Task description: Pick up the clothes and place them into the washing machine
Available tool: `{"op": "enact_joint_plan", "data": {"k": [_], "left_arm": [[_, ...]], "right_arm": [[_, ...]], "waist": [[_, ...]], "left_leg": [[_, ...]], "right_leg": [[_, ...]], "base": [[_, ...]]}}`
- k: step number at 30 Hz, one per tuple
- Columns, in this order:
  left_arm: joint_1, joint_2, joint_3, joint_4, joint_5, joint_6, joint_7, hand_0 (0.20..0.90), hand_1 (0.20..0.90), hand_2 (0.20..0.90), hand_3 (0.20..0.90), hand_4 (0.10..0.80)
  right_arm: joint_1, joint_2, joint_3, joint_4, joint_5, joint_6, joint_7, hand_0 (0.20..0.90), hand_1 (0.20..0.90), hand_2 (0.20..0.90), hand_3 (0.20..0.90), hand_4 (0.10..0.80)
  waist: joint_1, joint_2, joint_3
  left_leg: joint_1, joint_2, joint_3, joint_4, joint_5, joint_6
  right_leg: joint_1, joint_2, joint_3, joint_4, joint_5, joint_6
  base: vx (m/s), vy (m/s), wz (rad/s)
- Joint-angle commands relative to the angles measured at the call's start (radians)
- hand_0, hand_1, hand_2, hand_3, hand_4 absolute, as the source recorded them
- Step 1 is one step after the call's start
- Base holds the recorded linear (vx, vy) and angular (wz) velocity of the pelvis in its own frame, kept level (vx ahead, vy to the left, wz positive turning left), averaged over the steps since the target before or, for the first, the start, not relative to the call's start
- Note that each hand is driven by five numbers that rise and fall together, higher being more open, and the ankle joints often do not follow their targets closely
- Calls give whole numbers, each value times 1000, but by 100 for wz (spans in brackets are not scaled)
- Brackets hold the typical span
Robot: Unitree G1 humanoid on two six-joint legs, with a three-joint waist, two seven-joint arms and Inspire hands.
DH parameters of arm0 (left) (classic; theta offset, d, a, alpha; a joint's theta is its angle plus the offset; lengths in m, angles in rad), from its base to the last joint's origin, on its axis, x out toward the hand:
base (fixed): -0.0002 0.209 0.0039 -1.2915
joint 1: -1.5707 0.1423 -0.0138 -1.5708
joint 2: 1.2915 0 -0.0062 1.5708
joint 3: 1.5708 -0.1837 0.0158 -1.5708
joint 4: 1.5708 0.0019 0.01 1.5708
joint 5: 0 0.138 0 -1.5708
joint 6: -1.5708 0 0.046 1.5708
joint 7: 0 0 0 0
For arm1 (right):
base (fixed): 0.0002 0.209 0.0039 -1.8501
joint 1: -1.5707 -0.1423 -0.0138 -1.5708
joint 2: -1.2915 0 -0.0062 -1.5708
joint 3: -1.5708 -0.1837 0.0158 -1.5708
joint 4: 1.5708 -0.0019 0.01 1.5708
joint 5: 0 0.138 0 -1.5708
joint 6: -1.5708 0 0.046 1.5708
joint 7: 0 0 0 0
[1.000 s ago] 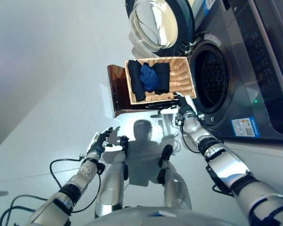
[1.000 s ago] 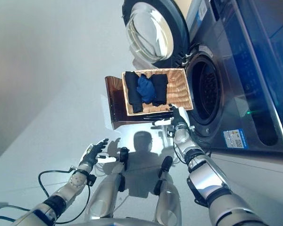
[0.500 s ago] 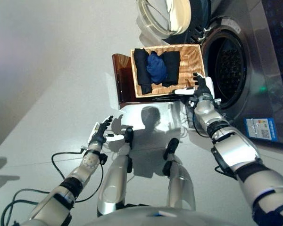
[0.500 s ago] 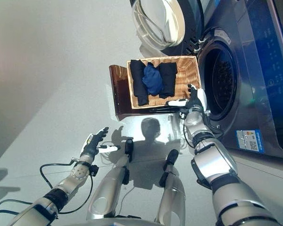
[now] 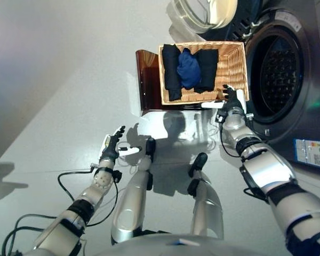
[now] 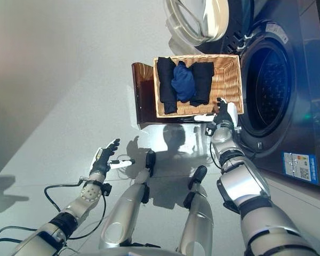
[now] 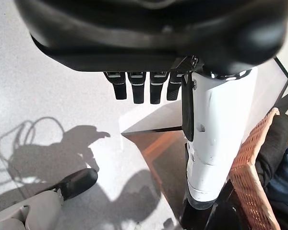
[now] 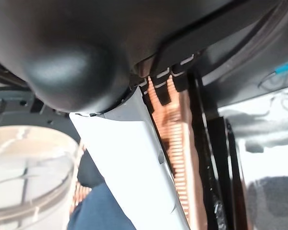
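Note:
A wicker basket (image 5: 236, 69) stands on a brown stool (image 5: 148, 80) in front of the washing machine. Inside it a blue garment (image 5: 189, 68) lies between two black garments (image 5: 170, 72) (image 5: 207, 68). My right hand (image 5: 230, 101) is open at the basket's near right corner, fingers straight over the rim and white thumb stretched along the front edge; it holds nothing. The right wrist view shows its thumb (image 8: 134, 163) over the wicker (image 8: 180, 139), with blue cloth (image 8: 105, 211) beyond. My left hand (image 5: 112, 145) hangs open and empty, low over the floor on the left.
The washer's drum opening (image 5: 280, 80) gapes just right of the basket. Its round glass door (image 5: 205, 10) is swung open beyond the basket. A pale grey floor (image 5: 58, 80) stretches to the left.
The camera has shifted. My right hand has dropped slightly at the basket's near right corner. The left hand has hardly moved.

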State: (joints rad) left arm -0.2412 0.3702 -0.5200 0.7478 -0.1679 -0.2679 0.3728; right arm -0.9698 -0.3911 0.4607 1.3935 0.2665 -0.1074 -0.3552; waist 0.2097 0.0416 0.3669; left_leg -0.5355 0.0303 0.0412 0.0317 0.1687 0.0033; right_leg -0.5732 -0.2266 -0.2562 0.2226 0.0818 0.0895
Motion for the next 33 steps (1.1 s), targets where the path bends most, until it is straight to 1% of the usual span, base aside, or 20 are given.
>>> {"op": "enact_joint_plan", "data": {"k": [1,2,3,4,5,6,9,15,22,31,33], "left_arm": [[2,49,34,-92,13,-65,41,900,900,900,900,800],[1,49,35,-88,11,-65,42,900,900,900,900,800],[1,52,35,-97,6,-69,46,900,900,900,900,800],[2,56,39,-110,3,-73,50,900,900,900,900,800],[1,56,40,-111,3,-73,50,900,900,900,900,800],[2,58,41,-119,3,-74,51,900,900,900,900,800],[8,65,47,-155,1,-78,51,900,900,900,900,800],[9,71,43,-177,-4,-76,47,900,900,900,900,800],[20,86,39,-227,10,-83,54,900,900,900,900,800],[18,93,30,-252,31,-79,72,900,900,900,900,800],[18,94,30,-253,33,-78,73,900,900,900,900,800]], "right_arm": [[-133,-87,23,-30,34,-46,-57,900,900,900,900,800],[-136,-91,24,-30,36,-46,-58,900,900,900,900,800],[-150,-98,27,-35,41,-48,-60,900,900,900,900,800],[-159,-103,33,-38,41,-47,-60,900,900,900,900,800],[-160,-104,32,-38,41,-48,-60,900,900,900,900,800],[-164,-105,35,-38,41,-47,-59,900,900,900,900,800],[-200,-116,39,-19,44,-45,-59,900,900,900,900,800],[-247,-139,47,11,48,-37,-62,900,900,900,900,800],[-306,-199,37,52,63,-27,-67,900,900,900,900,800],[-334,-235,40,73,64,-23,-62,900,900,900,900,800],[-338,-237,41,74,64,-22,-61,900,900,900,900,800]], "waist": [[19,-36,13],[21,-36,13],[26,-38,8],[28,-39,10],[27,-37,15],[29,-40,11],[42,-37,17],[52,-28,23],[71,6,31],[82,42,39],[84,46,38]], "left_leg": [[-83,-30,-16,142,-123,-52],[-83,-32,-17,139,-121,-53],[-74,-32,-23,132,-145,-60],[-77,-33,-23,129,-144,-60],[-89,-36,-17,129,-115,-53],[-78,-34,-24,127,-145,-60],[-99,-40,-30,131,-142,-60],[-127,-45,-35,131,-137,-60],[-170,-53,-39,129,-128,-60],[-241,-58,-44,164,-132,-56],[-247,-60,-45,168,-132,-56]], "right_leg": [[107,-43,18,-94,5,45],[110,-44,18,-100,7,46],[121,-41,21,-108,-9,56],[121,-42,18,-112,-6,57],[111,-46,11,-113,16,49],[121,-41,18,-115,-6,57],[116,-42,14,-120,-4,56],[97,-45,10,-121,-4,55],[44,-54,17,-106,-9,55],[-58,-64,35,-25,-39,43],[-69,-63,39,-14,-43,41]], "base": [[-46,41,6],[46,10,5],[131,-12,7],[22,11,7],[9,1,8],[10,-3,7],[36,-9,1],[-3,7,3],[-3,16,6],[-5,7,2],[-4,8,2]]}}
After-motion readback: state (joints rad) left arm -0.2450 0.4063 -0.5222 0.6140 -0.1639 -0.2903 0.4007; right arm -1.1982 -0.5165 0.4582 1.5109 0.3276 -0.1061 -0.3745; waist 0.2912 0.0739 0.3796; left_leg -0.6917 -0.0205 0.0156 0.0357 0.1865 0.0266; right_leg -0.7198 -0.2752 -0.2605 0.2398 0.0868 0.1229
